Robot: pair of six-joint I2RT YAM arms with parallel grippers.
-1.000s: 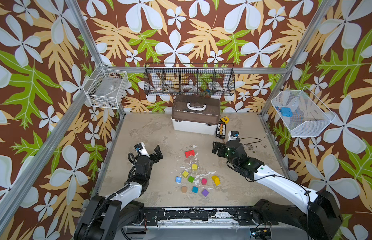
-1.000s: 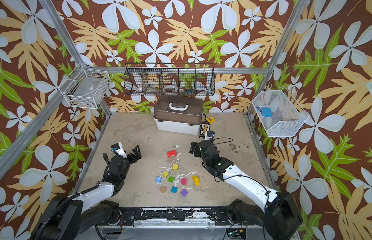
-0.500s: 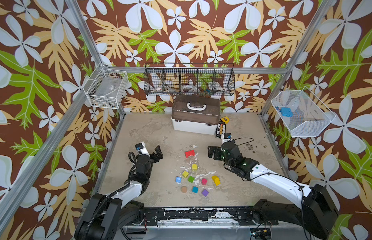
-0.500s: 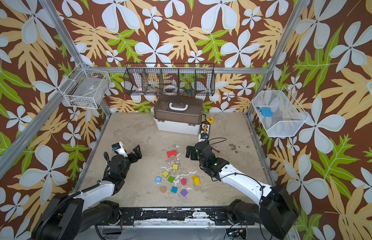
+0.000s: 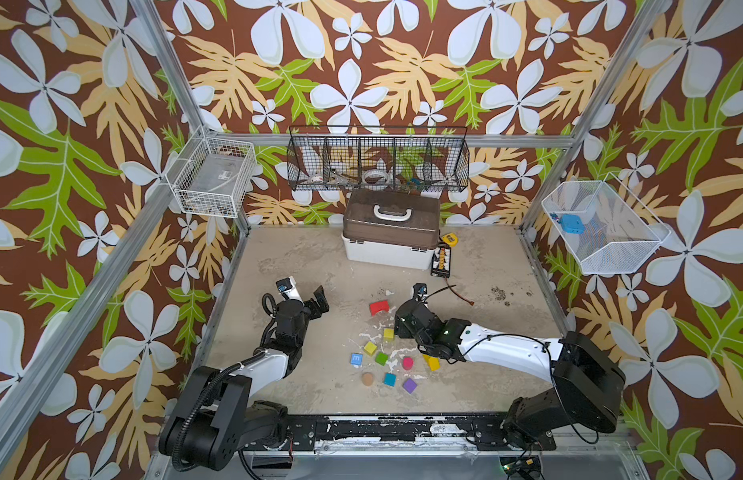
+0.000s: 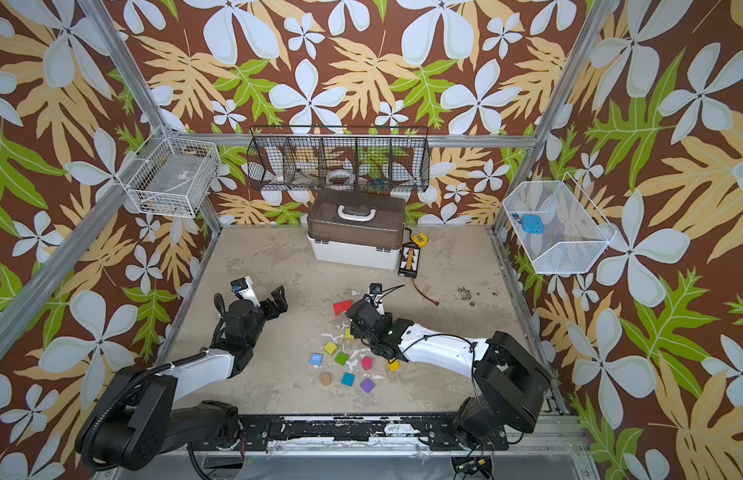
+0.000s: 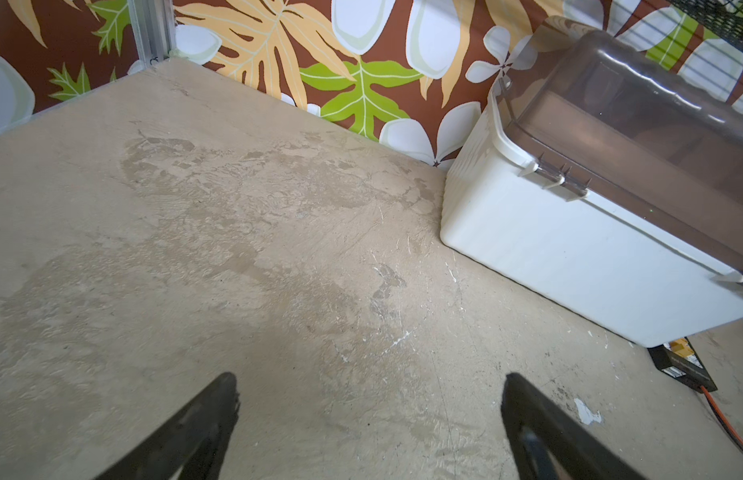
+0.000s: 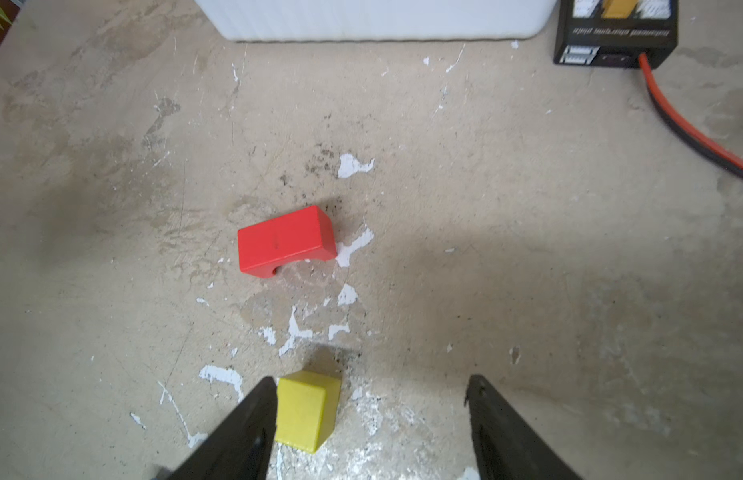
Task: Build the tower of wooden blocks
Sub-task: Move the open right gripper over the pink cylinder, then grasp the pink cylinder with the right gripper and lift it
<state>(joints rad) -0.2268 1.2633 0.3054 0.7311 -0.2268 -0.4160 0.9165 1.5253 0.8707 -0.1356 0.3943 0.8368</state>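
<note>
At the wrist view only, right claw (image 8: 373, 379) straddles yellow cube (image 8: 305, 411), unclamped; left claw (image 7: 370, 376) gapes wide.

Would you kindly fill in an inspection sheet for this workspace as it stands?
Surface: beige table, scuffed, with white paint chips.
Job's things: ten wood blocks lying loose, none stacked; red arch block apart from the cluster.
Clutter: brown-lidded white box, yellow tape measure, black charger board, all at the back.
Grippers: left gripper open over bare table; right gripper open, yellow cube at one finger, clear of the other.
Cables: red-and-black cable runs from the charger board across the table.
Surroundings: black wire basket on the back wall, white wire baskets on both side walls, floral wallpaper.
</note>
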